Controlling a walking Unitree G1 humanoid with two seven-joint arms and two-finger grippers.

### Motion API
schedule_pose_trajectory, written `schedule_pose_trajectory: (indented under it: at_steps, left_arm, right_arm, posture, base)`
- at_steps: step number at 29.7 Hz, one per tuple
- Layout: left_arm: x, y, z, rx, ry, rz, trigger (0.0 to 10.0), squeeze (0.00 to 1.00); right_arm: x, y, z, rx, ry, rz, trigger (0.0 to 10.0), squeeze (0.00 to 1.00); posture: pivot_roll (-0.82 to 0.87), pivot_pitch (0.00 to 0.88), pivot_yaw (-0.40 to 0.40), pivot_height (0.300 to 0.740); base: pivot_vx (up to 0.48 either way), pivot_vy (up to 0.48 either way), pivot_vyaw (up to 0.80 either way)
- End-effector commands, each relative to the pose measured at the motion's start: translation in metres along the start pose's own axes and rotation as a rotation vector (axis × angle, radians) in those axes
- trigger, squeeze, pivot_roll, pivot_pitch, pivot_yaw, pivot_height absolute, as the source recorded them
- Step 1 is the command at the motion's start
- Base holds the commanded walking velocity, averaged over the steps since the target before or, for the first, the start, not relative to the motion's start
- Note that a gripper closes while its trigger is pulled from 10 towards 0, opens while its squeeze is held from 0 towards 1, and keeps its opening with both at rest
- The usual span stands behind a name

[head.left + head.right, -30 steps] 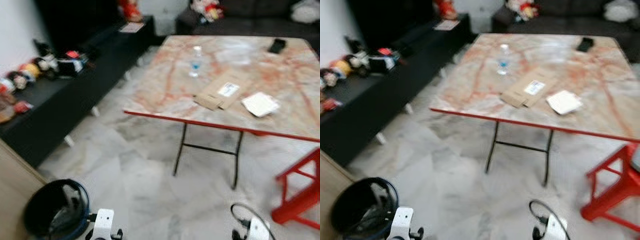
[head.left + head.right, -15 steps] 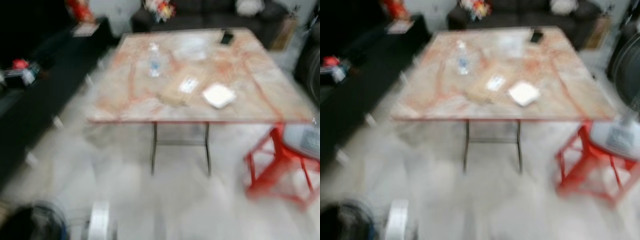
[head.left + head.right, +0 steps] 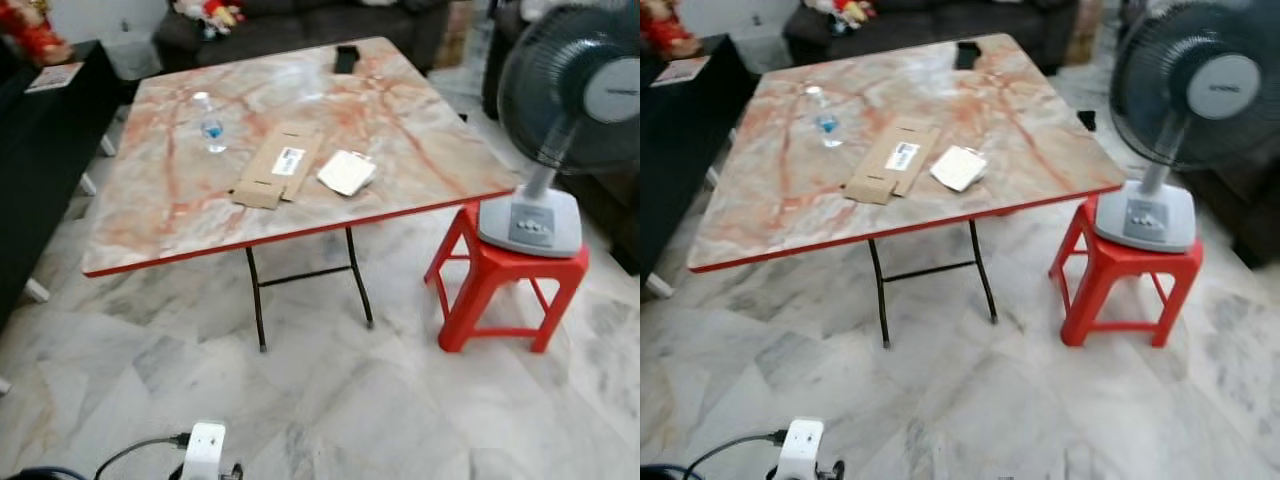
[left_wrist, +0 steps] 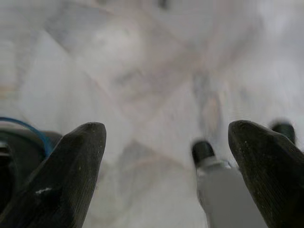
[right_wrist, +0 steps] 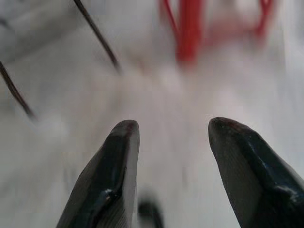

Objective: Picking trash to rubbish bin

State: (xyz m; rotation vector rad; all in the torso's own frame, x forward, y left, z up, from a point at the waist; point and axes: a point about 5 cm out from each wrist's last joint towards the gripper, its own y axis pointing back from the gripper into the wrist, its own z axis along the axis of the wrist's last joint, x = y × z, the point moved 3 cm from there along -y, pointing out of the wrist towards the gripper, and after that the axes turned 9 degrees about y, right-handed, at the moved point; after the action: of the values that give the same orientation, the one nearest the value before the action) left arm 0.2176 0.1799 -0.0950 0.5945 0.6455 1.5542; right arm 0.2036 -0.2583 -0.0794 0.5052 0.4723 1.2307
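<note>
Both arms hang low over the marble floor [image 3: 420, 400], the left hand [image 4: 166, 161] and right hand [image 5: 168, 161] each spread and holding nothing, well short of the desk [image 3: 180, 215] ahead. The likely trash lies far beyond either hand on the desk: a flattened carton [image 3: 278, 167], a white packet [image 3: 346, 172] just beside it, and a bottle [image 3: 210, 125] near them. A fan [image 3: 570, 100] on a red stool [image 3: 505, 275] stands close by the desk's corner, so a reach from that side could, by my judgement, knock it over.

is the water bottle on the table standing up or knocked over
Upright: the water bottle stands on the table, cap on top, beside the flat cardboard.
</note>
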Motion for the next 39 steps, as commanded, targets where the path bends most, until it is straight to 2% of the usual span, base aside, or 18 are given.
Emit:
schedule_pose_trajectory:
  at_steps: [1,3,5,6,8,9,10,13,14,20,22,23,24,25,29,33,35,39]
  left_arm:
    - [0.012,0.003,-0.007,0.007,-0.001,0.041,10.0,0.00]
    - [0.012,0.002,0.001,-0.035,0.007,0.045,10.0,0.00]
    - [0.009,0.000,0.017,-0.113,0.003,0.034,10.0,0.00]
    - [0.009,0.000,0.017,-0.113,0.003,0.034,10.0,0.00]
    - [0.004,-0.001,0.031,-0.178,-0.018,0.006,10.0,0.00]
    - [0.004,-0.001,0.031,-0.178,-0.018,0.006,10.0,0.00]
    - [0.000,-0.001,0.041,-0.220,-0.040,-0.008,10.0,0.00]
    - [-0.005,-0.001,0.059,-0.300,-0.046,-0.029,10.0,0.00]
    - [-0.007,0.001,0.074,-0.365,-0.049,-0.037,10.0,0.00]
    - [-0.007,0.012,0.134,-0.605,-0.012,-0.037,10.0,0.00]
    - [-0.007,0.012,0.136,-0.613,-0.012,-0.037,10.0,0.00]
    - [-0.007,0.016,0.147,-0.650,-0.006,-0.043,10.0,0.00]
    - [-0.007,0.016,0.147,-0.650,-0.006,-0.043,10.0,0.00]
    - [-0.010,0.022,0.164,-0.715,0.004,-0.058,10.0,0.00]
    - [-0.025,0.036,0.190,-0.816,0.042,-0.090,10.0,0.00]
    - [-0.034,0.043,0.196,-0.852,0.035,-0.120,10.0,0.00]
    - [-0.048,0.048,0.203,-0.881,0.012,-0.155,10.0,0.00]
    - [-0.059,0.052,0.210,-0.898,0.004,-0.162,10.0,0.00]
  right_arm:
    - [0.004,0.017,-0.044,0.146,-0.022,0.012,10.0,0.00]
    - [0.000,0.008,-0.025,0.100,-0.015,0.009,10.0,0.00]
    - [-0.007,-0.008,0.012,0.016,0.040,0.008,10.0,0.00]
    - [-0.007,-0.008,0.012,0.016,0.040,0.008,10.0,0.00]
    - [-0.001,-0.022,0.054,-0.063,0.080,0.018,10.0,0.00]
    - [-0.001,-0.022,0.054,-0.063,0.080,0.018,10.0,0.00]
    - [0.004,-0.025,0.068,-0.107,0.108,0.038,10.0,0.00]
    - [0.017,-0.027,0.083,-0.181,0.139,0.087,10.0,0.00]
    - [0.027,-0.027,0.093,-0.229,0.151,0.122,10.0,0.00]
    - [0.073,-0.025,0.137,-0.408,0.177,0.236,10.0,0.00]
    - [0.075,-0.025,0.139,-0.414,0.168,0.241,10.0,0.00]
    - [0.091,-0.022,0.149,-0.453,0.158,0.273,10.0,0.00]
    - [0.091,-0.022,0.149,-0.453,0.158,0.273,10.0,0.00]
    - [0.117,-0.015,0.168,-0.528,0.152,0.339,10.0,0.00]
    - [0.145,-0.002,0.190,-0.635,0.147,0.427,10.0,0.00]
    - [0.150,0.004,0.199,-0.677,0.144,0.452,10.0,0.00]
    - [0.152,0.008,0.210,-0.706,0.112,0.447,10.0,0.00]
    - [0.149,0.008,0.219,-0.720,0.093,0.434,10.0,0.00]
  posture:
    - [-0.12,0.104,0.121,0.740]
    - [-0.11,0.117,0.124,0.740]
    - [-0.11,0.128,0.120,0.740]
    - [-0.11,0.128,0.120,0.740]
    - [-0.10,0.121,0.111,0.740]
    - [-0.10,0.121,0.111,0.740]
    - [-0.08,0.113,0.102,0.740]
    - [-0.03,0.097,0.074,0.740]
    - [-0.02,0.091,0.067,0.740]
    - [0.04,0.064,0.045,0.740]
    - [0.04,0.064,0.045,0.740]
    - [0.03,0.041,0.044,0.740]
    - [0.03,0.041,0.044,0.740]
    - [0.04,0.039,0.036,0.740]
    - [0.04,0.009,0.015,0.740]
    - [0.04,0.001,0.012,0.740]
    - [0.04,0.000,-0.012,0.740]
    - [0.05,0.000,-0.040,0.740]
  base:
    - [0.000,0.000,0.00]
    - [0.000,0.000,0.00]
    - [0.000,0.000,0.00]
    - [0.000,0.000,0.00]
    - [0.000,0.000,0.00]
    - [0.000,0.000,0.00]
    - [0.000,0.000,0.00]
    - [0.000,0.000,0.00]
    - [0.000,0.000,0.00]
    - [0.000,0.000,0.00]
    - [0.000,0.000,0.00]
    - [0.000,0.000,0.00]
    - [0.000,0.000,0.00]
    - [0.000,0.000,0.00]
    - [0.000,0.000,0.00]
    - [0.000,0.000,0.00]
    - [0.000,0.000,0.00]
    - [0.000,0.000,0.00]
